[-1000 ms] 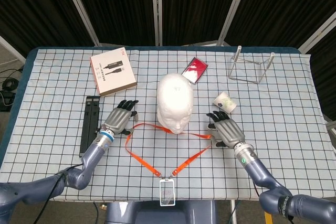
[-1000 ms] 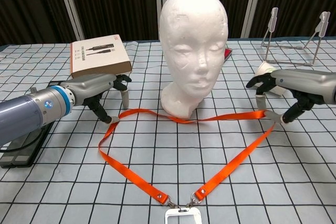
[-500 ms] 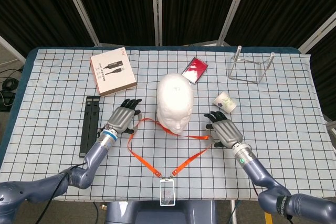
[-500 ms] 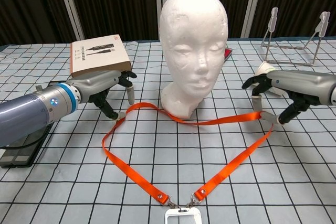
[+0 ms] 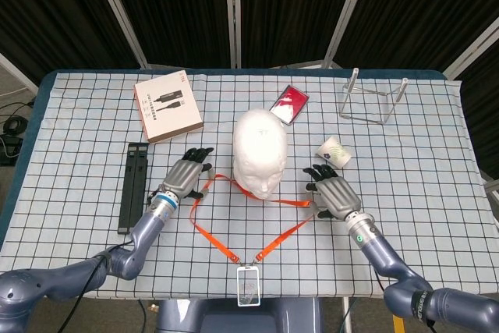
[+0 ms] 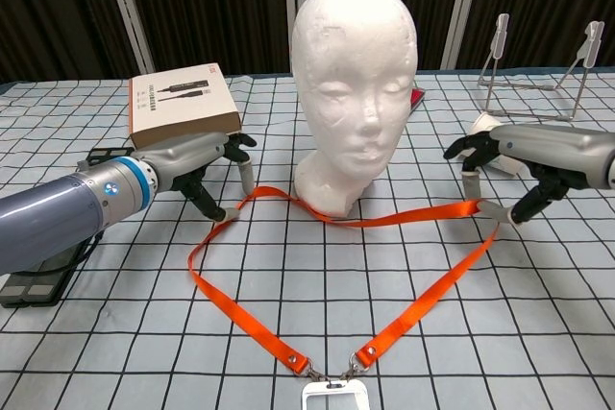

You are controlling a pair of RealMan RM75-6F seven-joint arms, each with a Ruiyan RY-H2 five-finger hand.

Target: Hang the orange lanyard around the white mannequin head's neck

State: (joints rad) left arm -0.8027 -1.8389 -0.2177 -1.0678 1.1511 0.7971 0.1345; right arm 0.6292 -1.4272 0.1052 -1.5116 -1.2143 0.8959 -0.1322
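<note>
Orange lanyard (image 6: 384, 221), flat loop before mannequin head (image 6: 353, 84)

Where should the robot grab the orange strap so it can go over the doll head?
Probably the two side bends of the orange strap, where the left hand and right hand already are. Come from above and pinch each flat side, because the loop lies spread in front of the white head.

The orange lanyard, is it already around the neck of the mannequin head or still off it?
Still off: the orange lanyard lies spread on the table before the mannequin head.
</note>
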